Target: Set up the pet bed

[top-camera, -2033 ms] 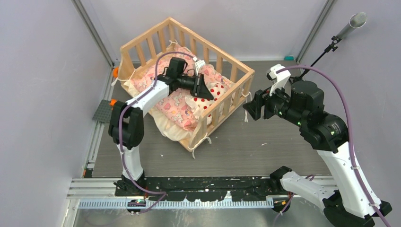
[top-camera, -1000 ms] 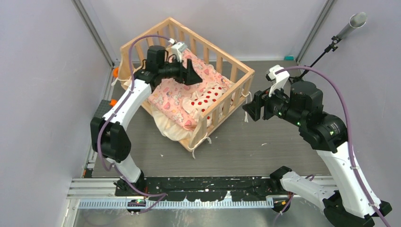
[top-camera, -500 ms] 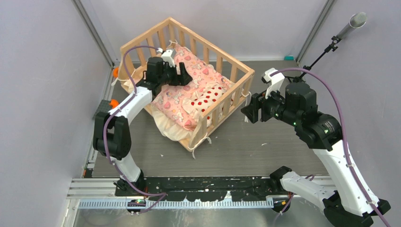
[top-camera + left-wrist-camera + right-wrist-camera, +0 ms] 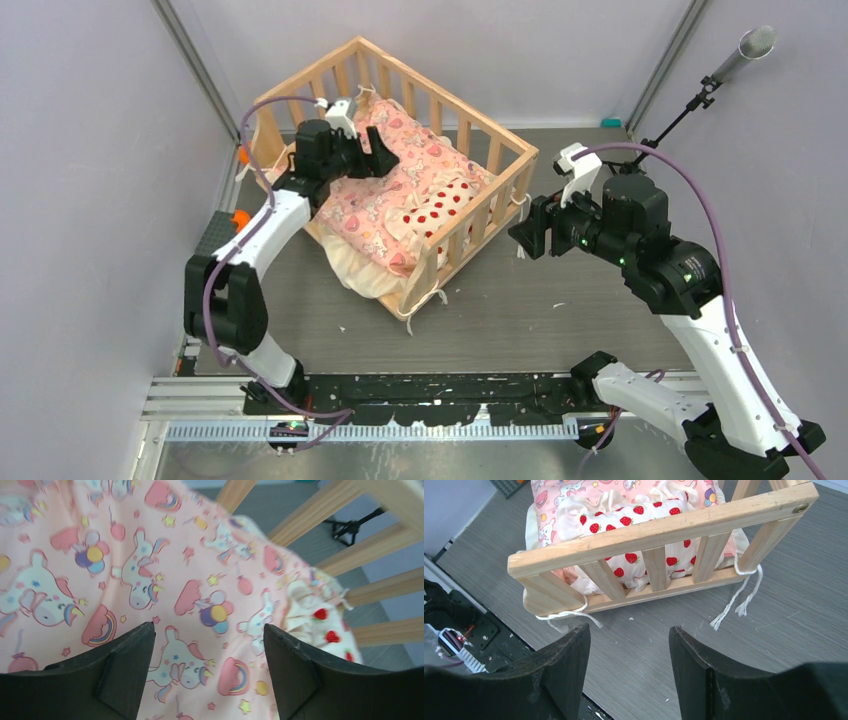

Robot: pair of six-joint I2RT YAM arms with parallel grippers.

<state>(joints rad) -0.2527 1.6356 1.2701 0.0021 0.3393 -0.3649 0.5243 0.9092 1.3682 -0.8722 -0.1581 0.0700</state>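
Left gripper [image 4: 383, 160]: jaws apart, nothing between them. It sits inside the pet bed [image 4: 450, 98], over the upper-left end of the pink cushion [image 4: 365, 215]. The left wrist view shows only unicorn-and-rainbow print in the gap between the fingers. Whether the tips touch the fabric, can't tell from either view.

Right gripper [image 4: 527, 228]: jaws apart, holding nothing. It is at centre-right of the overhead view, just beside the bed's right corner and not touching it.

Wrist-only detail:
- The white pillow [image 4: 639, 527] carries a red strawberry print and lies pushed up against the slats of the bed's short end rail.
- Cream ties [image 4: 735, 597] hang from both corners of that rail down onto the table [image 4: 774, 645].
- Cream fabric bulges out under the rail at its left corner.

Overhead-only detail:
- The bed sits diagonally at upper centre of the frame, upright on its base.
- The pillow is at the cushion's lower-right end.
- The cushion's cream edge spills past the bed's lower-left side onto the table.

Edges and room:
- The bed's upper-left corner is near the left wall, and its top corner is near the back wall.
- Bare grey table runs from the bed's lower corner down to the arm bases, and across to the right under the right arm.
- A grey studded plate [image 4: 215, 235] lies at the left table edge, under the left arm.
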